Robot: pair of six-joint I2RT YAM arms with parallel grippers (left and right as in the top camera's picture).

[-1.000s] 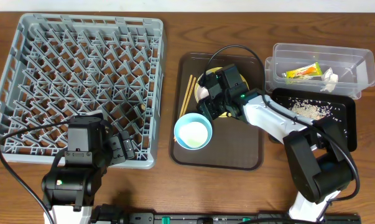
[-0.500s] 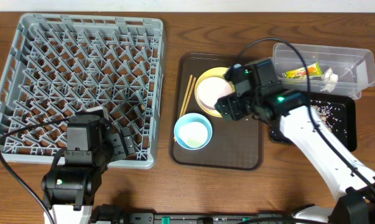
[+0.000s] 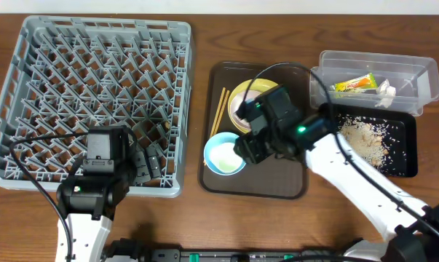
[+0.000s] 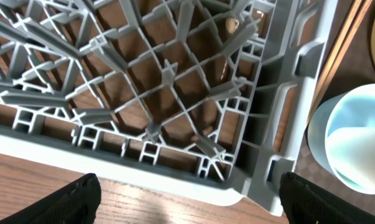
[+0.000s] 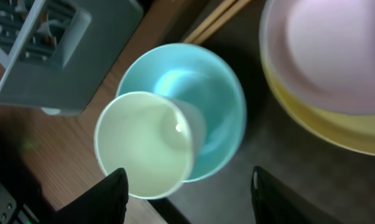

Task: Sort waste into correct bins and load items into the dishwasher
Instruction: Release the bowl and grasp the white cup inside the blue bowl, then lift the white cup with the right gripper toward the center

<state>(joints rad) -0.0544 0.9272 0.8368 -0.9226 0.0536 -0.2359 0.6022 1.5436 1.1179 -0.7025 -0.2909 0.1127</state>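
The wooden desk (image 3: 204, 14) carries everything. Biggest on it is the grey dish rack (image 3: 95, 87), with no dishes in it, so loading looks not yet begun. The left gripper (image 4: 193, 199) hovers over the rack's near right corner, fingers spread wide and holding nothing, likely waiting to take items there. Beside the rack lies the dark brown serving tray (image 3: 277, 185), which keeps the dishes together. To its right, the clear tub (image 3: 416, 69) holds the snack wrapper (image 3: 354, 84) and crumpled tissue (image 3: 385, 91), and the black tray (image 3: 407, 164) holds the rice crumbs (image 3: 365, 138), so the waste seems sorted, dry apart from food. On the serving tray the yellow plate (image 5: 324, 127) bears the white bowl (image 5: 336, 50). The light blue bowl (image 5: 215, 93) sits just beside it, the small white cup (image 5: 143, 143) leaning inside. The right gripper (image 5: 188, 180) hangs over that cup, fingers apart and clasping nothing, probably lining up a grasp. The chopsticks (image 3: 219, 113) lie along the tray's left edge
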